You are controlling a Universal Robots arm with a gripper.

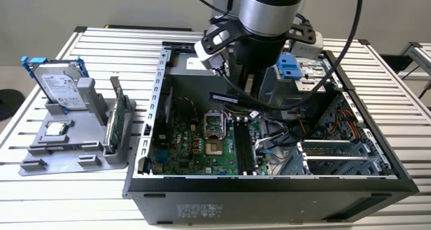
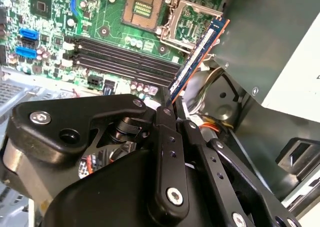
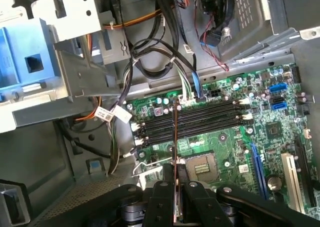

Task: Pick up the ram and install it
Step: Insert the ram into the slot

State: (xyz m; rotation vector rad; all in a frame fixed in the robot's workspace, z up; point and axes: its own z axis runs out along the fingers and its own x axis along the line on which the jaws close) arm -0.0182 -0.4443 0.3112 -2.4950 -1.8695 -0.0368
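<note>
The ram (image 1: 223,96) is a slim dark blue stick, held above the motherboard (image 1: 195,149) inside the open computer case (image 1: 269,194). My gripper (image 2: 173,112) is shut on the middle of it, and the stick (image 2: 200,52) juts out past the fingertips over the CPU socket (image 2: 145,9). In the first wrist view I see the ram (image 3: 175,137) edge-on between the fingers (image 3: 162,187), crossing the black memory slots (image 3: 205,118) at a right angle. The slots (image 2: 125,57) hold no stick. The ram hangs above the board, apart from it.
Beside the case at the exterior view's left, a grey holder (image 1: 74,157) carries a silver hard drive with blue rails (image 1: 60,83), a green card (image 1: 118,119) and a processor (image 1: 55,129). Cable bundles (image 3: 150,62) and a drive cage (image 3: 65,47) crowd the case near the slots.
</note>
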